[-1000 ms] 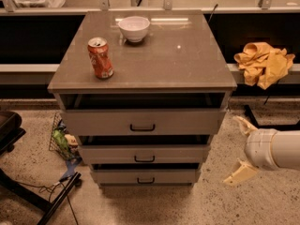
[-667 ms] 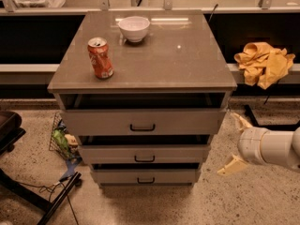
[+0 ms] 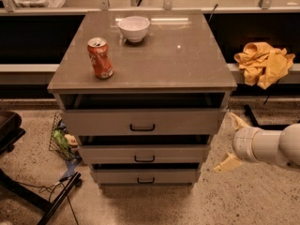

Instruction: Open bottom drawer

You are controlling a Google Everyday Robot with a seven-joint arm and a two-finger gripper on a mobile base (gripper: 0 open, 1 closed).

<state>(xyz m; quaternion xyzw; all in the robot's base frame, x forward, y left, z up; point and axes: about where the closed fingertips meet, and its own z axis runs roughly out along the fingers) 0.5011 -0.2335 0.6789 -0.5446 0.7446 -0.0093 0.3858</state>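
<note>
Just right of the flat grey-beige bottom drawer (image 3: pixel 145 176), with its slim black bar handle (image 3: pixel 146 180), the claw (image 3: pixel 232 142) gapes wide, its tan wedge fingers (image 3: pixel 228 163) empty.

Gripper (image 3: pixel 232 142) right of bottom drawer (image 3: pixel 117 176) (apart)

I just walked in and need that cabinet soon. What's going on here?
The robot's gripper hangs at the right side of the cabinet, beside the middle drawer, with its fingers spread open and holding nothing. The bottom drawer, the one to be opened, is untouched, its black handle free. A soda can and a white bowl sit on the cabinet top.
</note>
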